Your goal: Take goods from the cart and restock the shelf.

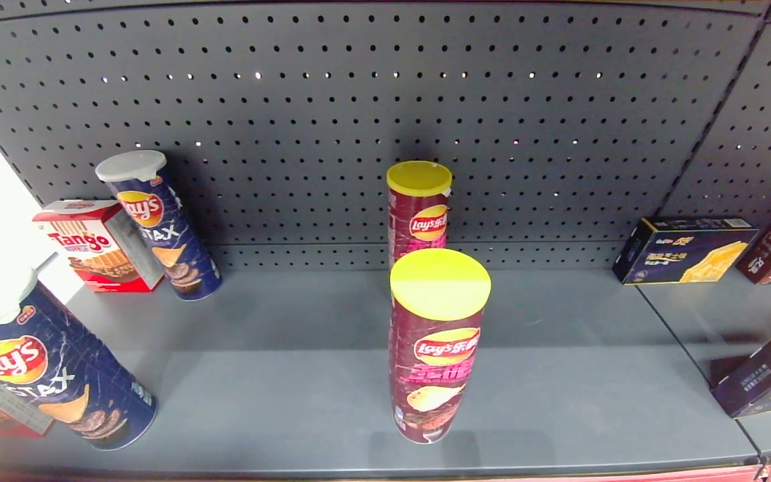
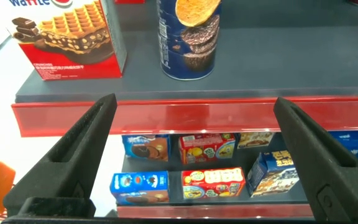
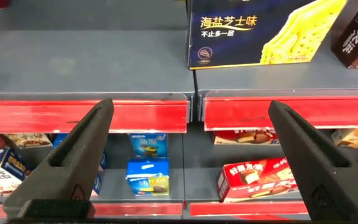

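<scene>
Grey metal shelf [image 1: 278,375] with a pegboard back [image 1: 359,87] already holds two upright maroon cardboard chip tubes with yellow plastic lids, the front tube [image 1: 436,348] just ahead of the rear tube [image 1: 419,211]. Left gripper [image 2: 194,102] and right gripper [image 3: 190,104] face the red front edge [image 2: 191,115], jaws spread wide and empty. The bare stretches of shelf suggest more restocking remains.

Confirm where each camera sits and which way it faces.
Head: on the robot's head, looking down onto the grey shelf and maroon cans.
Left wrist: level with the shelf front, facing a navy can; left claw open.
Right wrist: likewise, facing a navy-yellow box; right claw open.
Shared: head and right wrist show that box.
</scene>
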Available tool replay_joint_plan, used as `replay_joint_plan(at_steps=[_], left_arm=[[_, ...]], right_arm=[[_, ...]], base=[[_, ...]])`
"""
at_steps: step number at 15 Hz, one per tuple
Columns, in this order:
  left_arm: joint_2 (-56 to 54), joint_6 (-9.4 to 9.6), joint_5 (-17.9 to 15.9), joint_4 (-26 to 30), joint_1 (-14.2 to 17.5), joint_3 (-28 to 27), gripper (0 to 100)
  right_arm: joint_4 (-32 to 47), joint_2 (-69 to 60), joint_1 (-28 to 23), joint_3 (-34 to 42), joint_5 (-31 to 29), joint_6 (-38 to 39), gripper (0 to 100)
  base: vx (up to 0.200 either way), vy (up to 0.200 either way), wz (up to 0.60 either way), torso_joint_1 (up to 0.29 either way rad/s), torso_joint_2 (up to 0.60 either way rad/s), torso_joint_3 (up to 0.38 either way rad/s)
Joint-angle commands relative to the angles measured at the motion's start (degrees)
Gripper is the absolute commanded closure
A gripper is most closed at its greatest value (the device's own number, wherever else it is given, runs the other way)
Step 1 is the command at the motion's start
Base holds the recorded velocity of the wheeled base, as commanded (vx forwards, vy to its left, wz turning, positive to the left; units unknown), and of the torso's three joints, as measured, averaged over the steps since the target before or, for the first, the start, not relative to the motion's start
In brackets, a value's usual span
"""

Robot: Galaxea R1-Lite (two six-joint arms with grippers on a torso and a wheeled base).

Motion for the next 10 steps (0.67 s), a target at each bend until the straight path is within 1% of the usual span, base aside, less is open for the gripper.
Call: replay_joint_plan(at_steps=[1,6,8,10], left_arm=[[0.1,0.08,0.0,0.0,0.0,0.0,0],[0.1,0.08,0.0,0.0,0.0,0.0,0],[0.1,0.08,0.0,0.0,0.0,0.0,0],[0.1,0.00,0.0,0.0,0.0,0.0,0]], right_arm=[[0.0,0.0,0.0,0.0,0.0,0.0,0],[0.0,0.0,0.0,0.0,0.0,0.0,0],[0.0,0.0,0.0,0.0,0.0,0.0,0],[-0.1,0.0,0.0,0.0,0.0,0.0,0]], base=[[0.000,0.000,0.00,0.000,0.00,0.000],[0.000,0.000,0.00,0.000,0.00,0.000],[0.000,0.000,0.60,0.007,0.00,0.005],[0.000,0.000,0.00,0.000,0.00,0.000]])
